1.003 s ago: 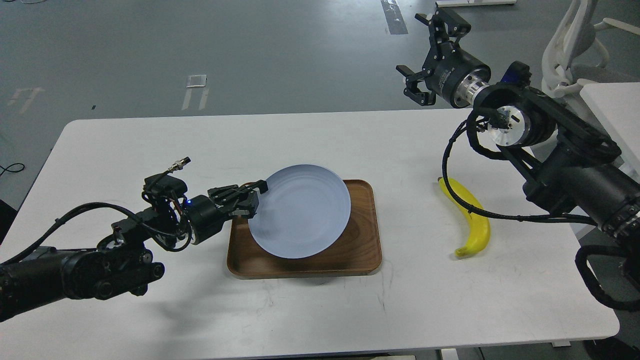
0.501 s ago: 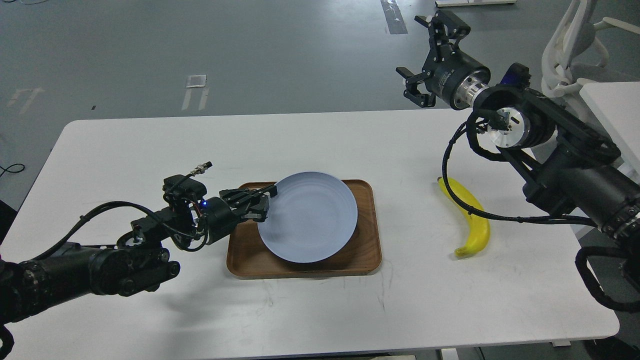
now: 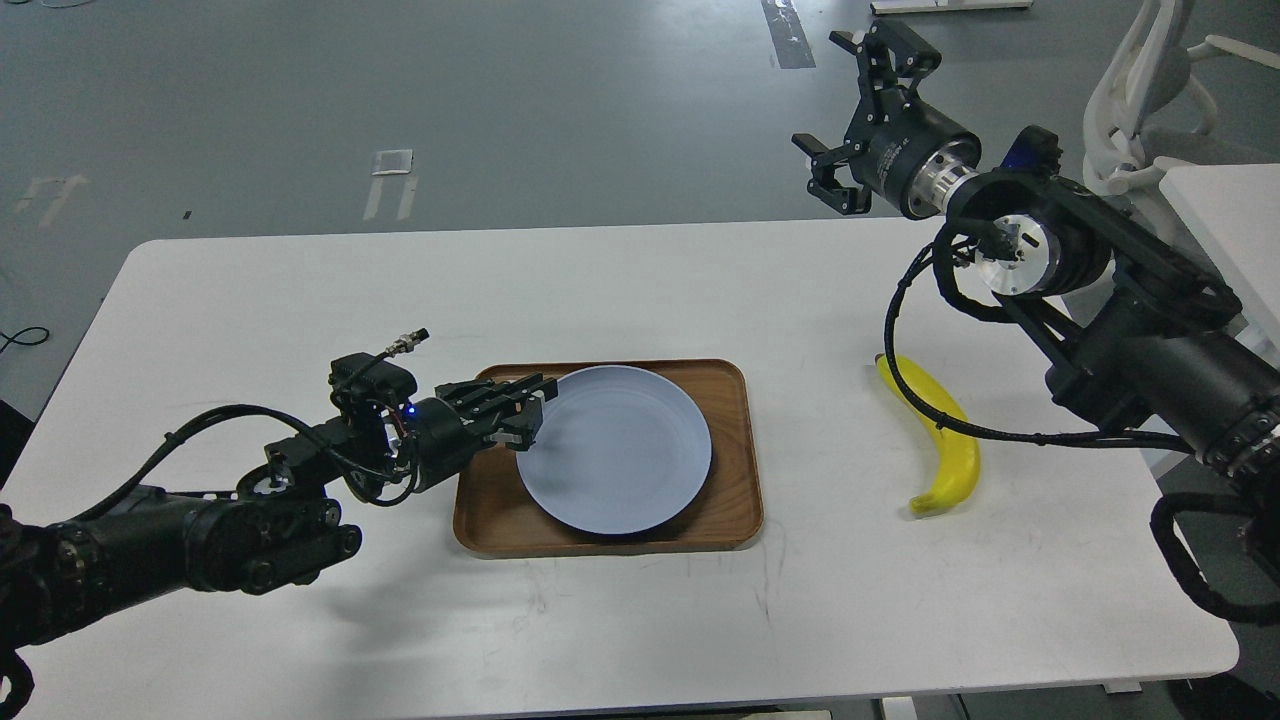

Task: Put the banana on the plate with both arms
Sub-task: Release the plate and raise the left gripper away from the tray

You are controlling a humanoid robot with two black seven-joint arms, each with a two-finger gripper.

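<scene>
The pale blue-grey plate [image 3: 625, 450] lies nearly flat in the brown wooden tray [image 3: 735, 500] at the table's middle. My left gripper [image 3: 532, 412] is at the plate's left rim, its fingers closed on that rim. The yellow banana [image 3: 945, 445] lies on the white table to the right of the tray, dark tip at its far end, with a black cable of my right arm crossing it. My right gripper [image 3: 842, 108] is open and empty, held high over the table's far edge, well beyond the banana.
The white table [image 3: 300, 280] has bare room to the left, in front of and behind the tray. A white chair [image 3: 1140, 100] and the corner of a second white table [image 3: 1235, 215] stand at the far right, behind my right arm.
My left gripper moved right and lowered the plate from a tilted, raised pose until it rests nearly flat in the tray. My right arm has hardly moved. The banana has not moved.
</scene>
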